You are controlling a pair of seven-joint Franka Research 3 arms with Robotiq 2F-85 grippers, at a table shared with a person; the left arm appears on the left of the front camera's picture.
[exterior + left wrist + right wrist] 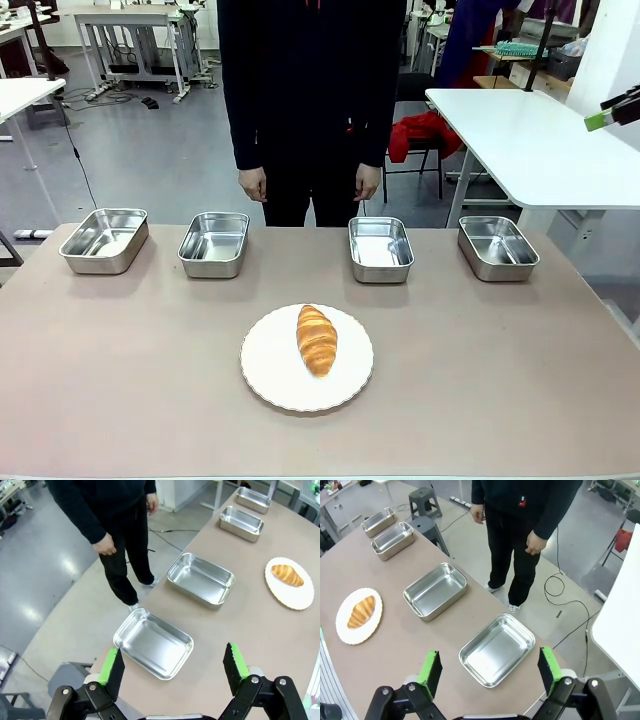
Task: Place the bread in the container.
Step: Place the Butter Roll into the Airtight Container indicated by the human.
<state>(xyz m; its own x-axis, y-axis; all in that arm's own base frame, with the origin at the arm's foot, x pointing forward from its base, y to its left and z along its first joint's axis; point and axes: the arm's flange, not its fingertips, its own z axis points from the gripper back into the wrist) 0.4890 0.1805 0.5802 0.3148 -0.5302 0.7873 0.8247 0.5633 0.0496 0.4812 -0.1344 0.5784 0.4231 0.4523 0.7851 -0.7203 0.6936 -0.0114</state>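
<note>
The bread (316, 339), a golden-brown croissant, lies on a round white plate (275, 375) at the table's front middle. Several steel containers stand in a row at the far edge: (104, 240), (214, 243), (380, 248), (497, 247), none with anything in it. My left gripper (172, 652) hangs open high above the leftmost container (145, 630), with the bread (287, 575) far off. My right gripper (489, 655) is open above the rightmost container (505, 635), and the bread (362, 611) lies far to its left. Neither gripper holds anything.
A person (310, 100) stands at the far side behind the middle containers, hands hanging down. A white table (540, 140) stands at the back right. Bare tabletop surrounds the plate.
</note>
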